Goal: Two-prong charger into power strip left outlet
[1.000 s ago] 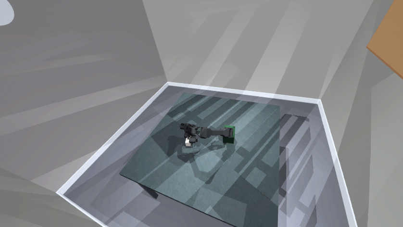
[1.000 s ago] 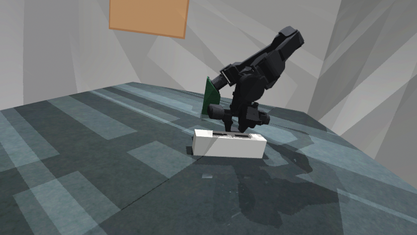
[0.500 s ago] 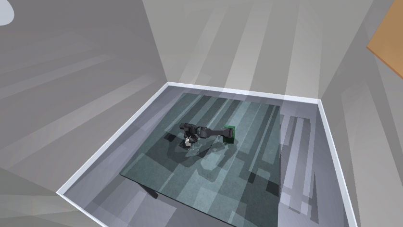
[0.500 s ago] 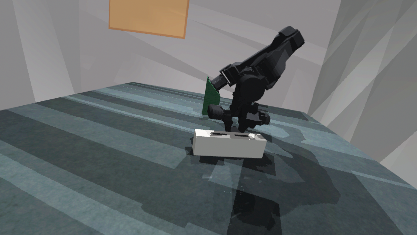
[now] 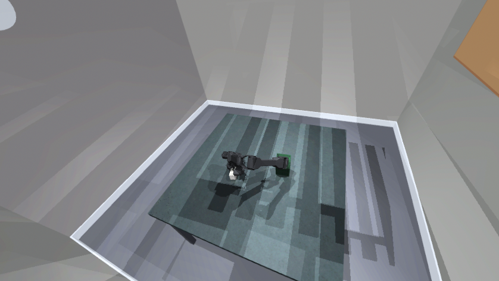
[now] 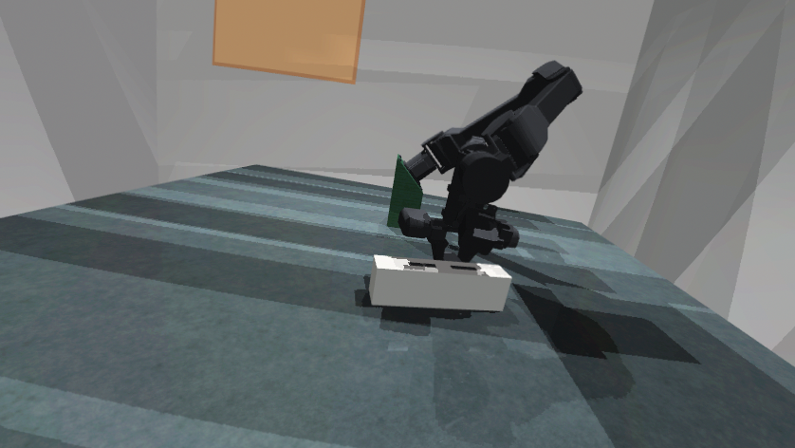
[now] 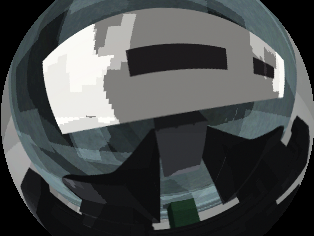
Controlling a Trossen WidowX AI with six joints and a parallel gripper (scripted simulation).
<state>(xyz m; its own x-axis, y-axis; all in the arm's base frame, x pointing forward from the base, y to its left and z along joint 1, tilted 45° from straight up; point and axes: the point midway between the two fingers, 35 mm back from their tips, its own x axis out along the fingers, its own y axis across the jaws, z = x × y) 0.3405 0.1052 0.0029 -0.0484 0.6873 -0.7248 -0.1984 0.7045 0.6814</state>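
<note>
One broad desk (image 6: 166, 311) with a mottled, matte teal top is carrying everything. On it a white power strip (image 6: 439, 291) is lying, boxy and hard-edged, probably rigid plastic. Just behind the strip, the black hand (image 7: 182, 161) is pinching the charger (image 7: 181, 147) by its flat sides. That grey block is likely light, stiff and slightly slick, so gripping mid-body is keeping the hidden prongs straight.

White power strip (image 6: 439, 291), black outlet slots

Grey walls (image 5: 104, 69), orange panel (image 6: 288, 36), striped teal table (image 6: 166, 311)
</note>
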